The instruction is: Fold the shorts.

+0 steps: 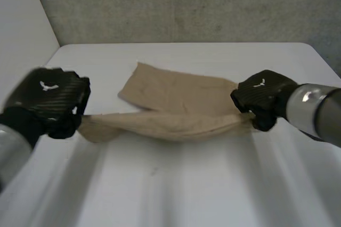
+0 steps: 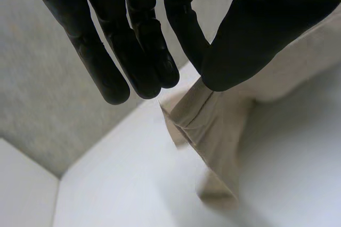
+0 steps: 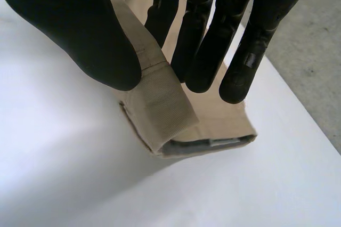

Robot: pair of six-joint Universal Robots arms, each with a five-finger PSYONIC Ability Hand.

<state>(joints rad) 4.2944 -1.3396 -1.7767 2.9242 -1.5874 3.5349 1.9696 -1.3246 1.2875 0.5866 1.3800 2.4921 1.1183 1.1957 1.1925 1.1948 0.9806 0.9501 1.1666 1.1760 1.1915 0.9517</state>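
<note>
Tan shorts (image 1: 176, 102) lie across the middle of the white table (image 1: 186, 189). Their near edge is lifted and stretched between my two hands. My left hand (image 1: 50, 102) holds the left end, pinching the cloth (image 2: 213, 126) between thumb (image 2: 256, 35) and straight fingers (image 2: 138, 51). My right hand (image 1: 261, 96) holds the right end. There the thumb (image 3: 80, 30) presses a folded waistband corner (image 3: 160, 102) against the fingers (image 3: 208, 40). The far part of the shorts rests flat on the table.
A grey concrete wall (image 1: 186, 3) rises behind the table's far edge, and a white panel (image 1: 21, 19) stands at the left. Bare tabletop lies in front of the shorts and behind them.
</note>
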